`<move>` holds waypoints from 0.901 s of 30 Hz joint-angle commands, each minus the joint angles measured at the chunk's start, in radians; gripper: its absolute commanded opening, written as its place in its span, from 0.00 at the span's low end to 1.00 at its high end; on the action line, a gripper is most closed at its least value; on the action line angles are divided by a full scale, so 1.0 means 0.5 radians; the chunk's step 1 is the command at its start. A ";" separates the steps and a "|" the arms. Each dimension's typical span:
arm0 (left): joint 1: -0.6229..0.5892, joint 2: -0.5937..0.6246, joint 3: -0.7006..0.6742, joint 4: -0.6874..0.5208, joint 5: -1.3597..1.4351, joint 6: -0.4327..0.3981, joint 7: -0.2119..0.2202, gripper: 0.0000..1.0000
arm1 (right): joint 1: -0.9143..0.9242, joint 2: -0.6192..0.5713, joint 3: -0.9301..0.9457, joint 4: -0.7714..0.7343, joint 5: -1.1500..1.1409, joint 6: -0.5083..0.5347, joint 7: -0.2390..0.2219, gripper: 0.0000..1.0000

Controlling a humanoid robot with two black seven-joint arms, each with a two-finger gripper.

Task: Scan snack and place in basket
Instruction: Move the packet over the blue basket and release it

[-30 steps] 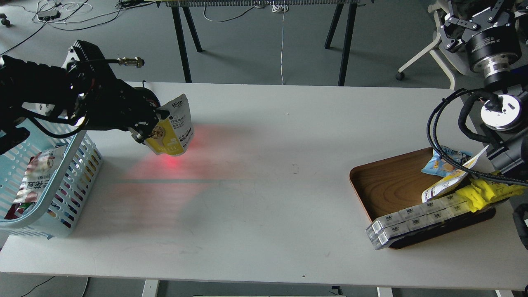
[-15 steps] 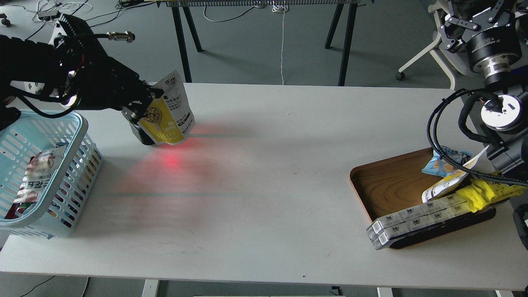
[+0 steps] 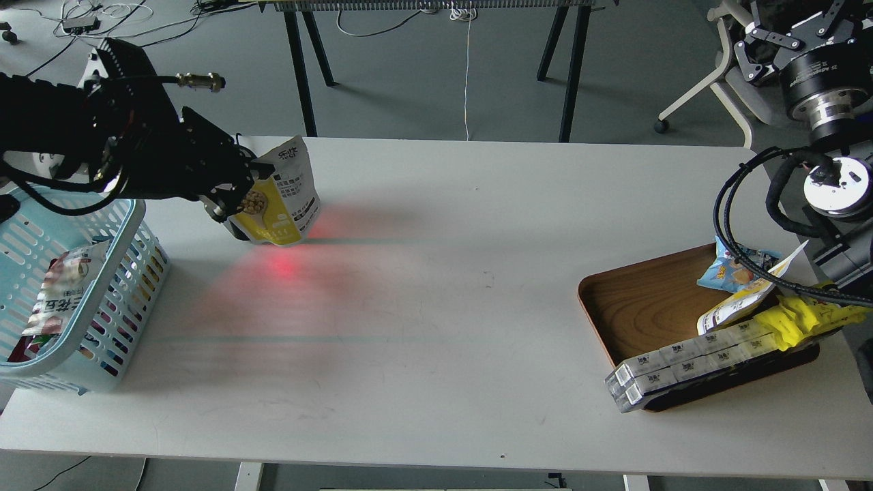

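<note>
My left gripper (image 3: 240,199) is shut on the snack (image 3: 281,201), a yellow-and-white pouch with a round picture of tan nuts. It holds the pouch tilted, low over the left part of the white table, just above a red light spot (image 3: 283,269). The light-blue slotted basket (image 3: 109,320) stands at the table's left edge, to the lower left of the pouch, with a red-and-white pack (image 3: 58,293) inside. My right gripper (image 3: 798,27) is raised at the top right, off the table, jaws spread and empty.
A brown wooden tray (image 3: 641,307) at the right holds a small blue packet (image 3: 730,273), a bright-yellow pack (image 3: 805,317) and a row of clear boxes (image 3: 689,365) overhanging its front rim. Black cables (image 3: 730,225) of the right arm hang over the tray.
My left gripper, still holding the pouch, rose and moved left, then came down a little and right. The right arm shifted slightly to the right.
</note>
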 commanded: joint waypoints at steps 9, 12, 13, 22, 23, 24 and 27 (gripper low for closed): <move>0.001 0.769 0.046 -0.006 -0.083 0.360 -0.006 0.00 | -0.003 0.000 0.000 0.001 0.001 0.000 0.000 0.99; 0.001 0.926 0.178 0.003 -0.117 0.455 -0.006 0.00 | -0.003 0.012 0.000 0.001 -0.002 0.000 0.000 0.99; 0.001 0.981 0.245 0.015 -0.117 0.510 -0.006 0.00 | -0.003 0.018 0.000 0.001 -0.002 0.000 0.000 0.99; -0.002 1.119 0.865 0.037 -0.111 0.973 -0.006 0.00 | -0.006 0.024 -0.003 -0.002 -0.002 0.000 0.000 0.99; -0.002 1.119 0.893 0.034 -0.111 0.998 -0.006 0.00 | -0.006 0.024 -0.003 -0.002 -0.002 0.000 0.000 0.99; -0.002 1.119 0.927 0.034 -0.111 1.038 -0.006 0.00 | -0.006 0.027 -0.003 -0.002 -0.002 0.000 0.000 0.99; -0.002 1.119 0.994 0.034 -0.111 1.121 -0.006 0.00 | -0.003 0.031 -0.006 -0.002 -0.002 0.000 0.000 0.99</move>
